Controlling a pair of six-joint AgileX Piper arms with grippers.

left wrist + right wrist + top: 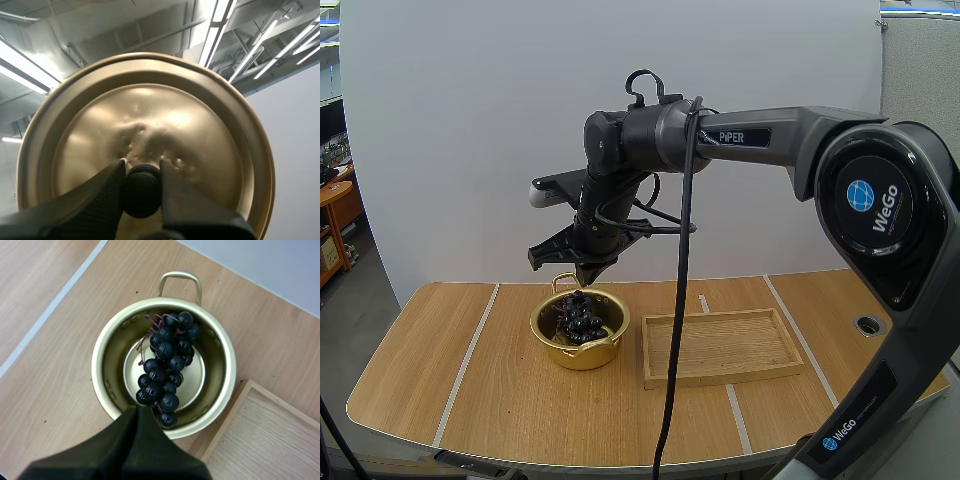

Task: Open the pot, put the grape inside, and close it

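A light wooden table (450, 370) with rounded corners fills the lower half of the high view. Pale tape lines (468, 360) run across it from front to back, and a plain white screen (450, 130) stands behind it.

Left of centre sits the open gold pot (582, 357), one loop handle (563, 281) on its far side. The bunch of dark grapes (580, 318) lies inside it, stretched across the bottom from the far wall to the near wall. The right gripper (582, 275) hangs just above the pot's rim, clear of the fruit. From the right wrist view its fingers (137, 440) lie pressed together as one dark wedge, holding nothing.

Right of the pot, just beside it, lies a shallow wooden tray (720, 378) with nothing on it. Farther right a round hole (869, 325) is cut into the tabletop.

The right arm (800, 130) reaches in from the right edge of the high view and crosses above the tray. "PiPER" (744, 136) is printed on its forearm and "WeGo" (880, 205) on the big round joint, with "WeGo" again lower on the base.

In the left wrist view the left gripper (141, 167) clamps the black knob (141, 195) of the gold lid (150, 115), carrying it up in the air.
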